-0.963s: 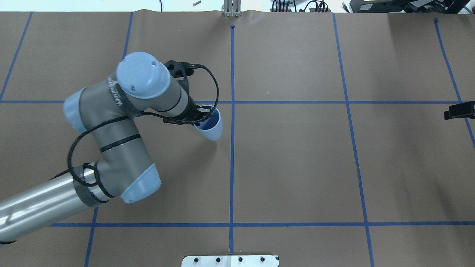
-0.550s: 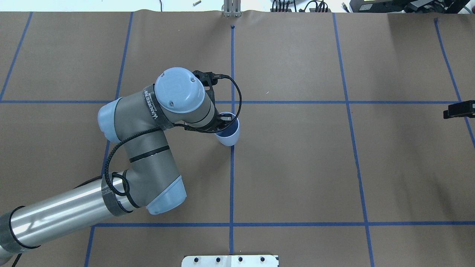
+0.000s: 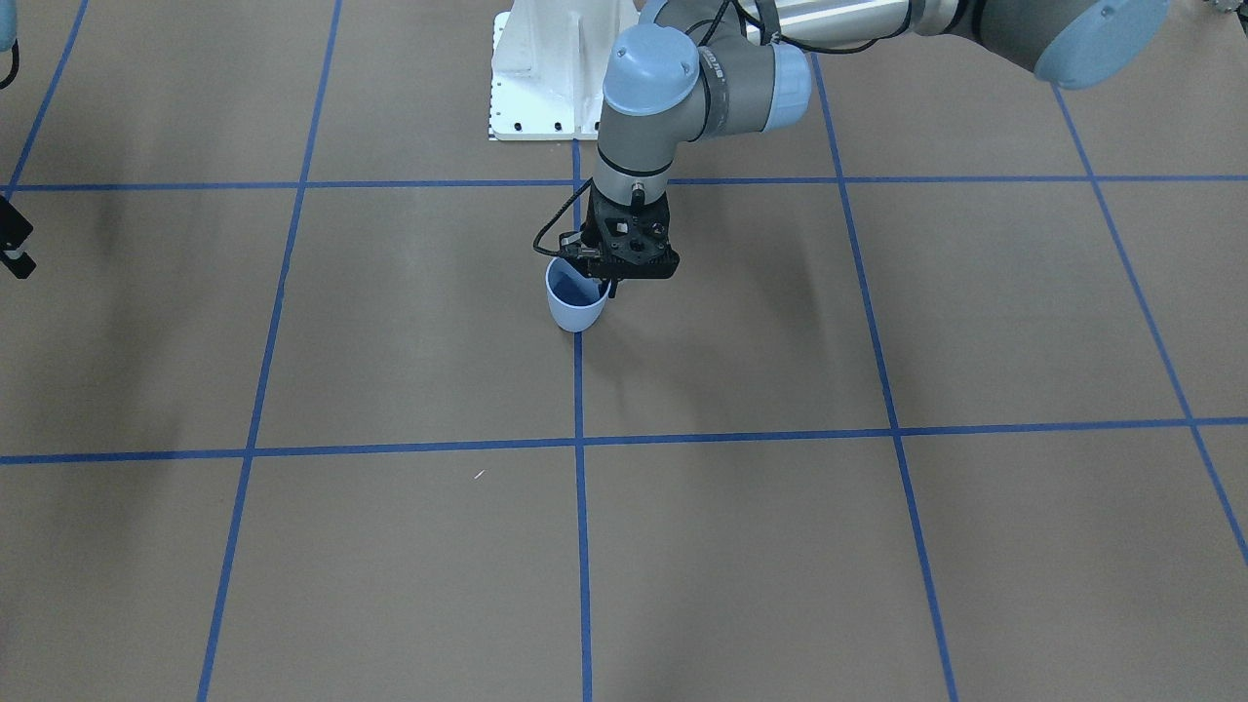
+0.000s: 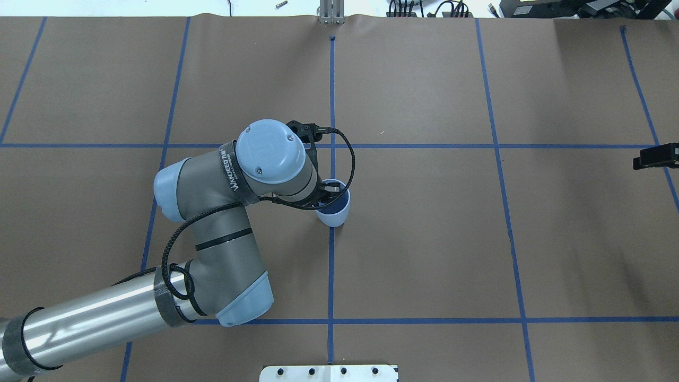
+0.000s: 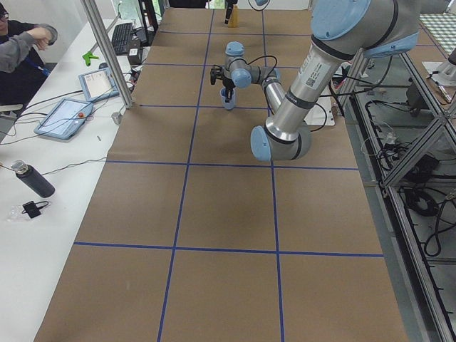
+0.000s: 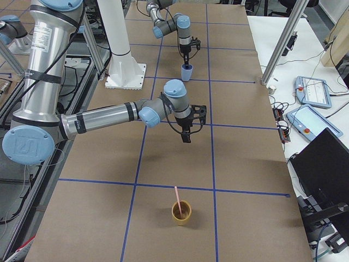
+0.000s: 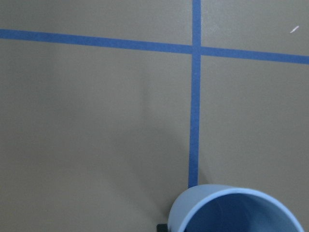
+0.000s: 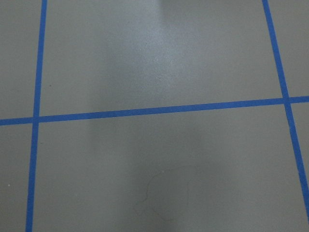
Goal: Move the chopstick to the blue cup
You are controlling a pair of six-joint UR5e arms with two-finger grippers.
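My left gripper [image 4: 330,190] is shut on the rim of the blue cup [image 4: 335,213], one finger inside it. The cup is upright on the centre tape line, at or just above the table; it also shows in the front view [image 3: 575,310], the left wrist view [image 7: 236,212] and the right side view [image 6: 186,72]. The chopstick [image 6: 176,195], a pale pink stick, stands in an ochre cup [image 6: 181,213] near the table's right end, seen best in the right side view. My right gripper [image 4: 656,156] hangs over the right part of the table, far from both cups; I cannot tell whether it is open or shut.
Brown paper with a grid of blue tape lines [image 4: 332,265] covers the table. The white robot base plate [image 3: 556,68] is at the robot's edge. A side desk holds tablets [image 5: 68,114], a bottle [image 5: 32,180] and a seated operator [image 5: 14,50].
My left arm has carried the blue cup rightward and towards the robot's side, onto the centre tape line. The cup went from tilted to nearly upright. The right gripper has not moved.
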